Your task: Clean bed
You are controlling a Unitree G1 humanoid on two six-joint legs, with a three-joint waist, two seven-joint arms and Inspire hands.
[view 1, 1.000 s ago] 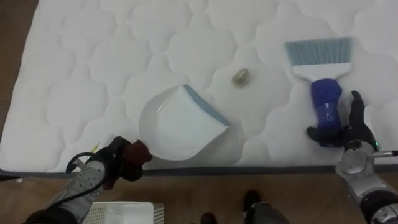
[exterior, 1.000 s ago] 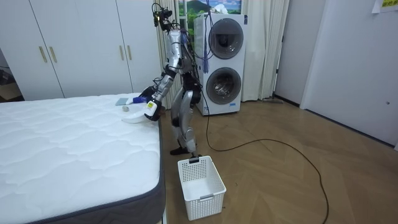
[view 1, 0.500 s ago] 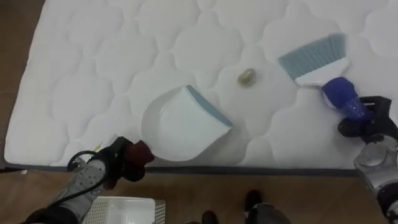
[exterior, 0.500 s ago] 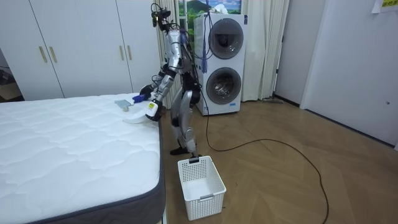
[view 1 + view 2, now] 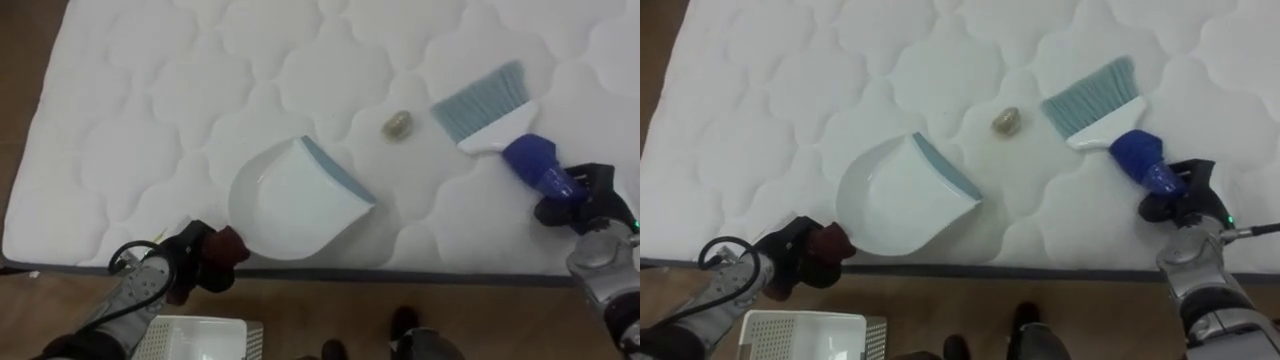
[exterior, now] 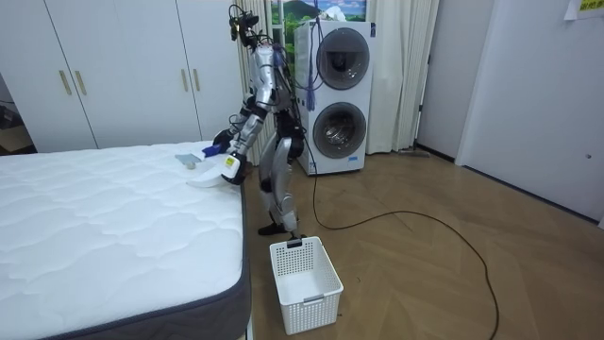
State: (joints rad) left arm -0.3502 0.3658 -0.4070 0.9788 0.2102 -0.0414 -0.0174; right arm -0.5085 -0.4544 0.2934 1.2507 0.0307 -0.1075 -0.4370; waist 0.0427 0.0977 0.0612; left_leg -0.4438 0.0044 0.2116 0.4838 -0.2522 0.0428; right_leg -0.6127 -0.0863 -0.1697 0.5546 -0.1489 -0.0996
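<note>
Brush (image 5: 495, 120) has swung left and tilted since a second ago, bristles now just beside the scrap (image 5: 398, 125), which lies on the bed (image 5: 140, 120) between them and the dustpan (image 5: 290, 200) lip. Right hand (image 5: 578, 200) is clenched round the blue brush grip, and left hand (image 5: 180, 268) is curled round the dustpan's dark red handle; a hard or off-line stroke could flick the scrap past the lip or off the mattress edge. Count: one bed, one basket (image 6: 311, 283) on the floor, one dustpan, one brush, one scrap.

Home, likely bedroom: mattress (image 6: 94, 217), wardrobes (image 6: 113, 66), stacked washing machines (image 6: 340, 94), curtains (image 6: 411, 76).
</note>
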